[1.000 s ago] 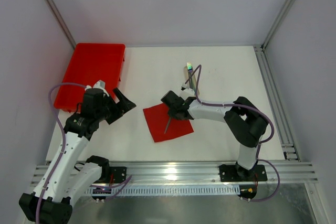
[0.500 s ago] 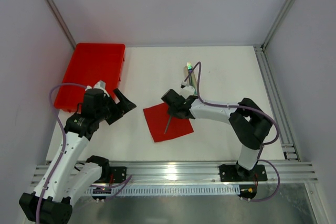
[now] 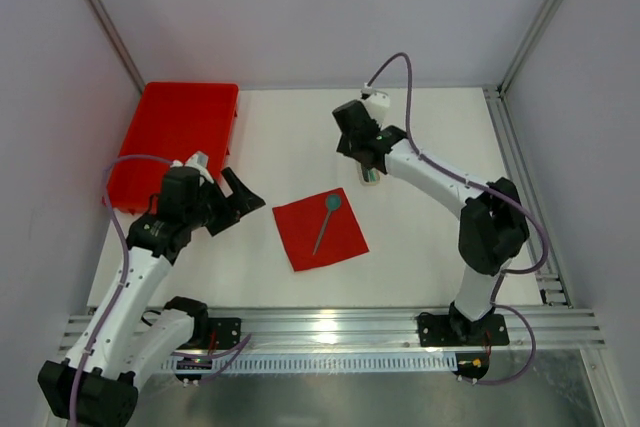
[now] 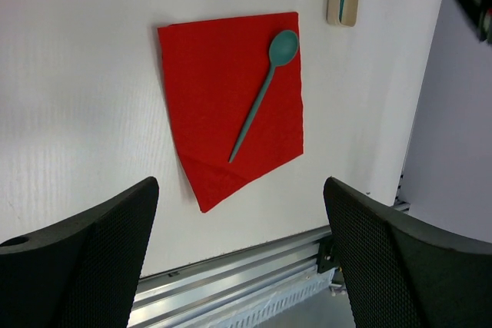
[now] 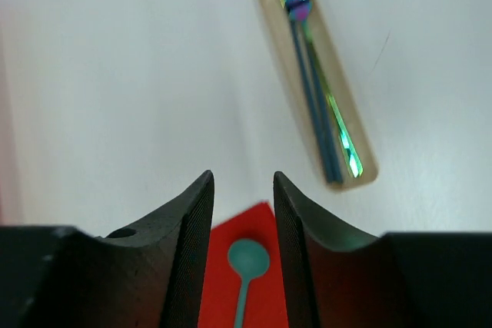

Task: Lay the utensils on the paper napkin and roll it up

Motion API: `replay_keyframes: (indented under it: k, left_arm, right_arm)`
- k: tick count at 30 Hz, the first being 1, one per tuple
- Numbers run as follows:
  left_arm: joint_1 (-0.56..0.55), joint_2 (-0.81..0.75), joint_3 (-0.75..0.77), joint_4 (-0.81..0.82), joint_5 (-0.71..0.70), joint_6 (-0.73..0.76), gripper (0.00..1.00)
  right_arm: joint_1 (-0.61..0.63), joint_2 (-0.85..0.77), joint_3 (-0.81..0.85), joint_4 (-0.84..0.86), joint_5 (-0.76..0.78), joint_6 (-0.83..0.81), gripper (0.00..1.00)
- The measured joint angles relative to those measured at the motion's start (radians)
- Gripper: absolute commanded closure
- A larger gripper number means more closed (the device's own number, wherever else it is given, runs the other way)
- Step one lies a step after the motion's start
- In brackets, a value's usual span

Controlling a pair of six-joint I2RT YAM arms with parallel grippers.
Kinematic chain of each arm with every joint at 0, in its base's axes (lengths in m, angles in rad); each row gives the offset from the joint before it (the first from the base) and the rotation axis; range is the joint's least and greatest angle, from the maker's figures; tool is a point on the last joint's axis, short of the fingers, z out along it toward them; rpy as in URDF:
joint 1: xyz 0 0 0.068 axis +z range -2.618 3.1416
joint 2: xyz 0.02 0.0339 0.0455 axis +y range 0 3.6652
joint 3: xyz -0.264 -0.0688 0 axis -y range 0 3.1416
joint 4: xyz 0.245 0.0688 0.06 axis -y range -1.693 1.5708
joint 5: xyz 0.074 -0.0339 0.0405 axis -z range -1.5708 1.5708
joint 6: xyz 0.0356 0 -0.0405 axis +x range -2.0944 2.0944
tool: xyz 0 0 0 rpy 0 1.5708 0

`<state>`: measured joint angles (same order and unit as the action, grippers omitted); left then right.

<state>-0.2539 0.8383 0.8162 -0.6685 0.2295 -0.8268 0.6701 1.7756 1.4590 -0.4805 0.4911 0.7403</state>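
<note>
Right gripper (image 5: 242,177) relocated from the napkin (image 4: 207,90) to the far strip (image 5: 270,9); spoon (image 4: 257,105) left behind.
Its jaws stand partly open and empty, just short of the beige strip carrying the remaining cutlery (image 5: 311,86). The spoon lies diagonally on the red napkin. The left gripper (image 4: 240,186) hovers wide open and empty, left of the napkin. Likely fault: those thin pieces lie flat and close together, so the jaws may slip off, lift both, or drag the strip.
</note>
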Motion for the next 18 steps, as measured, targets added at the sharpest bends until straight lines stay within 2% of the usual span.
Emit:
replay_keyframes:
  k: [4,9,10,14,18]
  left_arm:
    - [0.000,0.041,-0.003,0.027,0.050,0.017,0.10]
    - [0.000,0.080,-0.003,0.049,0.076,0.024,0.10]
    - [0.000,0.082,-0.003,0.055,0.079,0.023,0.11]
    - [0.000,0.104,-0.003,0.084,0.086,0.022,0.11]
    - [0.000,0.151,-0.003,0.118,0.090,0.011,0.13]
  right_arm:
    - [-0.117,0.098,0.207,-0.042,-0.007,-0.137,0.56]
    - [-0.196,0.253,0.449,-0.098,-0.076,-0.281,0.55]
    - [-0.209,0.276,0.470,-0.100,-0.092,-0.304,0.55]
    - [-0.247,0.329,0.479,-0.111,-0.141,-0.372,0.64]
    - [-0.261,0.380,0.479,-0.116,-0.183,-0.404,0.66]
